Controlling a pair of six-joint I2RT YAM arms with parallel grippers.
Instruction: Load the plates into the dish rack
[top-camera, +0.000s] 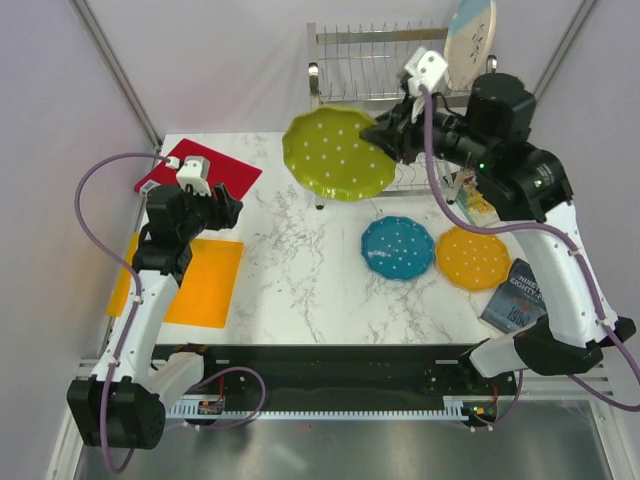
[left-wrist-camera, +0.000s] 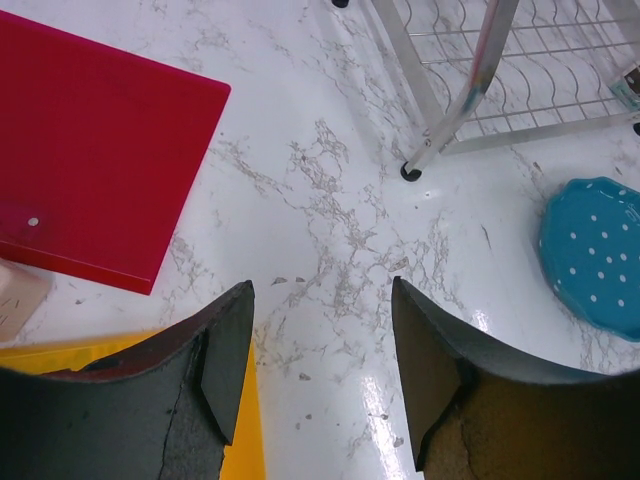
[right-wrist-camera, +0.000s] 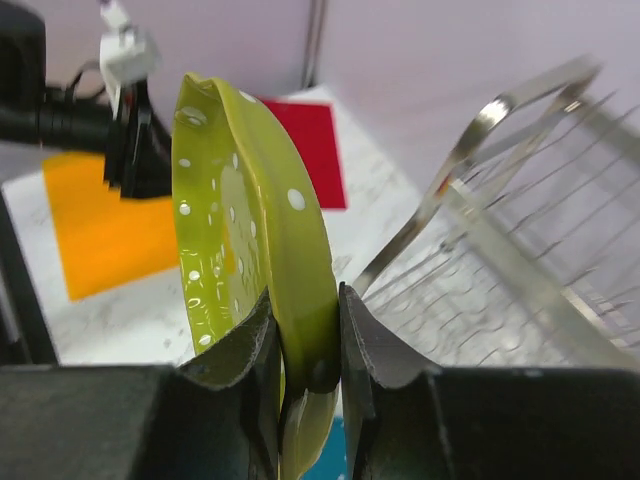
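Note:
My right gripper (top-camera: 385, 135) is shut on the rim of the lime-green dotted plate (top-camera: 335, 152) and holds it in the air, tilted, in front of the left part of the steel dish rack (top-camera: 375, 60). In the right wrist view the plate (right-wrist-camera: 250, 220) stands on edge between my fingers (right-wrist-camera: 375, 350), the rack's wires (right-wrist-camera: 520, 270) to its right. The cream-and-light-blue plate (top-camera: 470, 30) stands upright in the rack's top tier. The blue plate (top-camera: 398, 248) and orange plate (top-camera: 472, 257) lie flat on the table. My left gripper (top-camera: 232, 208) is open and empty above the marble top (left-wrist-camera: 325, 360).
A red square board (top-camera: 200, 170) lies at the back left and a flat orange mat (top-camera: 185, 280) in front of it. A dark book (top-camera: 515, 295) lies at the right edge. A rack leg (left-wrist-camera: 445, 120) and the blue plate (left-wrist-camera: 595, 255) show in the left wrist view.

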